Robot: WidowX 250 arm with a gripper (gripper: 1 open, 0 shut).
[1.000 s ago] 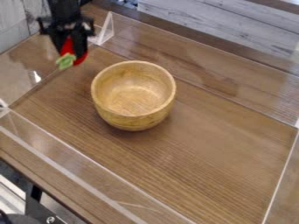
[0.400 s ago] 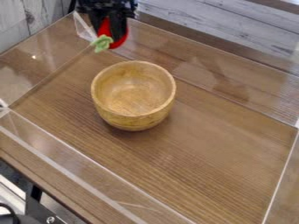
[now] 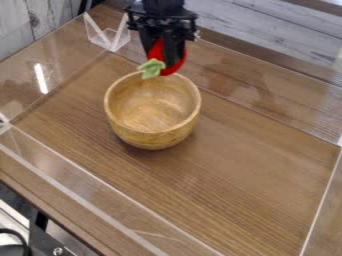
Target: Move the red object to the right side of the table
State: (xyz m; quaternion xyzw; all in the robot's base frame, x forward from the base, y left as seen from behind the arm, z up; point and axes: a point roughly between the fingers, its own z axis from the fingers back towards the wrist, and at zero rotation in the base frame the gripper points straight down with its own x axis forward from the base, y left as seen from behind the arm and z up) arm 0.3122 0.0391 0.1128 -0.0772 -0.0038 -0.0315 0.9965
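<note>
The red object (image 3: 162,56), a small glossy red toy with a light green leafy end pointing down-left, hangs in the air above the far rim of the wooden bowl. My gripper (image 3: 163,48) points down and is shut on it, its black fingers on either side of the red body. The toy sits clear of the dark brown wood-grain table (image 3: 254,120). The upper part of the arm runs out of the top of the picture.
A round tan wooden bowl (image 3: 154,108) stands left of the table's middle, right under the held toy. Clear acrylic walls (image 3: 40,70) line the table's edges, with a low front wall near the bottom. Bare tabletop stretches to the right of the bowl.
My gripper has carried the red object rightward from the table's far left corner to above the bowl's far rim. The wrist rolled a little, turning the toy. The bowl stayed put.
</note>
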